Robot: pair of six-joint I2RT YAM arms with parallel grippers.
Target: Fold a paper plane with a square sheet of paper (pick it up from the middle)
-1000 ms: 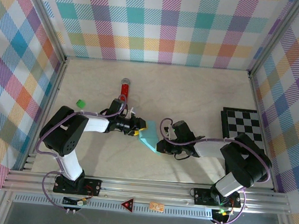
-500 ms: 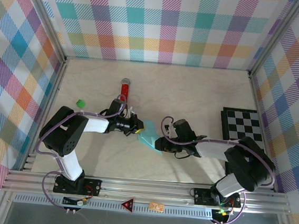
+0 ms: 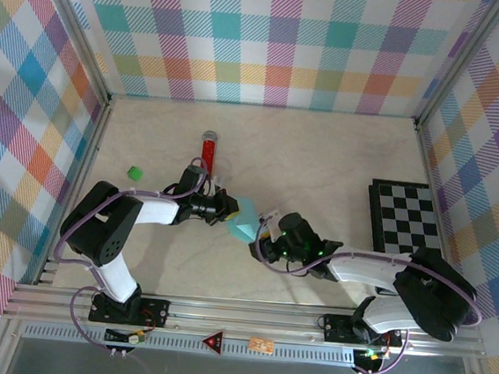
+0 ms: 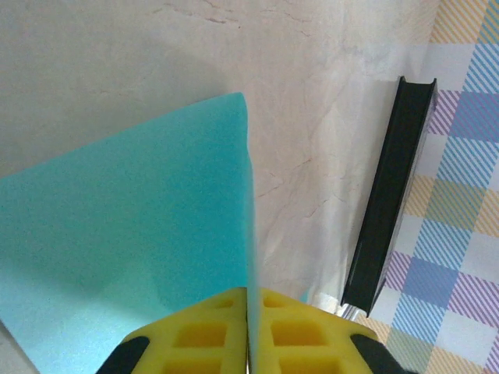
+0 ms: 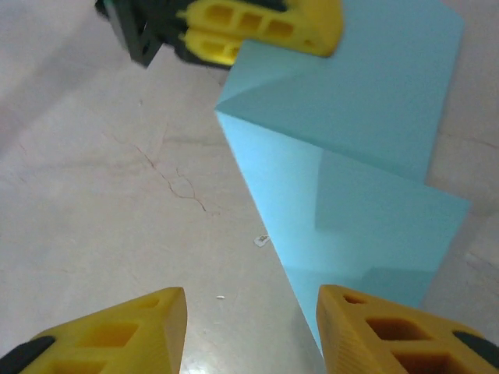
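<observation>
left gripper (image 4: pixel 248 304) clamps the one folded cyan paper sheet (image 4: pixel 132 249); right gripper (image 5: pixel 251 304) gapes empty near it.

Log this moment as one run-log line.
left gripper: shut on cyan paper | right gripper: open, not gripping | fold: partly done

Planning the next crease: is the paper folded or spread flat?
Folded. The paper shows creases and overlapping layers in the right wrist view; the left gripper is shut on its edge.
</observation>
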